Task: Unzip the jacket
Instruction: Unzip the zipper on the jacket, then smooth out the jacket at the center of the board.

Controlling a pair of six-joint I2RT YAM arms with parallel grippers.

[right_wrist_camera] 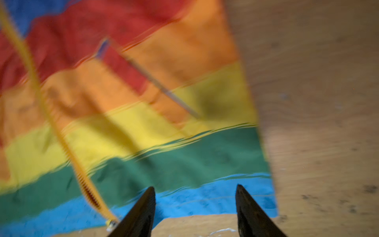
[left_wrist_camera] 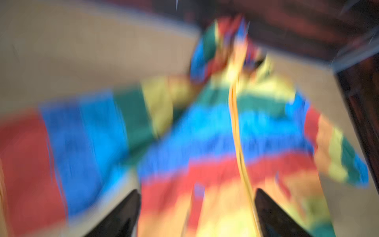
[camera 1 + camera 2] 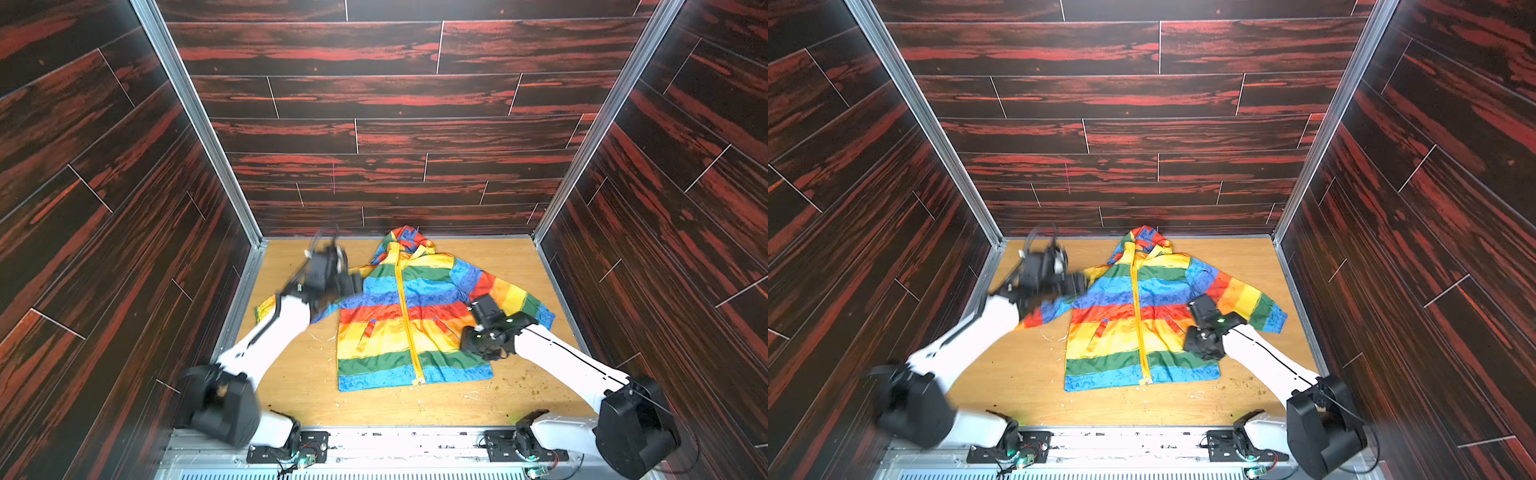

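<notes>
Rainbow-striped jacket (image 3: pixel 399 316) lies flat at the centre of the desk (image 3: pixel 299 374), long axis near-to-far, hood toward the far edge. Released, empty: left gripper (image 2: pixel 196 190), right gripper (image 1: pixel 195 186). The left arm (image 3: pixel 286 320) partly hides one sleeve (image 3: pixel 266 305); the left wrist view is blurred.

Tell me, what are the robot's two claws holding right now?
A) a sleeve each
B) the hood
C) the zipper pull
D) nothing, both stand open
D: the wrist views show the left gripper and the right gripper with fingers spread and nothing between them, while the jacket lies free on the table.
</notes>
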